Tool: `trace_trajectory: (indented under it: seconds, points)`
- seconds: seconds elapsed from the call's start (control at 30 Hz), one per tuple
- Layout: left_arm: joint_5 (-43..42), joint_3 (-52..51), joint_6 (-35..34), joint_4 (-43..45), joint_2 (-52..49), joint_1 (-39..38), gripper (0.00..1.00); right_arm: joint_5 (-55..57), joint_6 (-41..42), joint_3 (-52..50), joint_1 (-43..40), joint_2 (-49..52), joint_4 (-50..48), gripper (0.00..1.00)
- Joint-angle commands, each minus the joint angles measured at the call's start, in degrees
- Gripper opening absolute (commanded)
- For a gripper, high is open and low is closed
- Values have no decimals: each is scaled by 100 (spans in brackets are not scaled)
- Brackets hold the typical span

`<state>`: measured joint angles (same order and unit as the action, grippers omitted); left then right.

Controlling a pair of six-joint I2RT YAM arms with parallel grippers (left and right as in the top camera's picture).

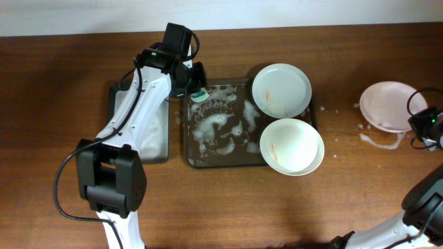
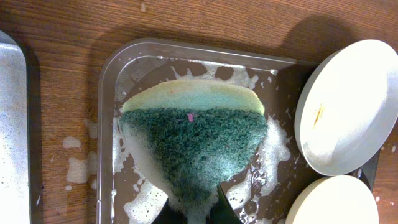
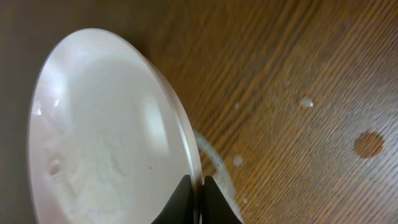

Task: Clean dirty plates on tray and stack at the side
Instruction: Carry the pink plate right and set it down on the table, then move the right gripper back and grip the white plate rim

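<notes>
The dark tray (image 1: 208, 160) flecked with foam sits mid-table. Two white plates with orange smears lie at its right side: one at the back (image 1: 281, 90) (image 2: 348, 106), one at the front (image 1: 291, 146) (image 2: 329, 202). My left gripper (image 1: 198, 92) (image 2: 198, 214) is shut on a green and yellow sponge (image 2: 193, 134) over the tray's back left corner. A third white plate (image 1: 386, 106) (image 3: 106, 137) is on the table at the far right. My right gripper (image 1: 423, 124) (image 3: 198, 202) is shut on its rim.
A grey metal pan (image 1: 156, 142) stands left of the tray, under my left arm. Foam and water drops (image 1: 377, 142) lie on the wood by the right plate. The table's back edge meets a white wall.
</notes>
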<state>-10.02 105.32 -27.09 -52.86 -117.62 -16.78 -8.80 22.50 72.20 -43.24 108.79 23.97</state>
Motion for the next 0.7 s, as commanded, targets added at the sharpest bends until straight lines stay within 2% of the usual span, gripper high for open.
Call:
trace_trajectory:
  seconds: [0.0,0.1,0.13,0.17,0.2,0.23,0.3,0.37,0.5,0.57,0.67]
  points:
    - [44,37,-50,9,33,-11,1,52,46,33,103,267,127,6]
    - [42,35,-50,11,33,-11,1,48,50,33,129,302,210,8]
    - [39,35,-50,9,33,-11,1,50,50,35,129,302,216,19]
    - [39,35,-50,9,33,-11,1,48,55,35,127,302,221,40]
    - [39,35,-50,11,33,-11,1,50,55,37,122,302,245,65]
    - [39,37,-50,11,33,-11,0,50,55,59,122,297,308,80]
    - [39,35,-50,11,33,-11,1,48,90,195,122,262,577,96]
    - [39,35,-50,11,33,-11,1,26,98,422,131,153,896,100]
    - [42,35,-48,13,33,-11,0,-481,-94,1375,262,-238,2114,98]
    - [42,35,-39,7,33,-11,1,-1401,-647,1899,426,-409,3005,98]
    - [42,35,-28,9,33,-11,0,-1738,-1226,2033,872,-496,3998,98]
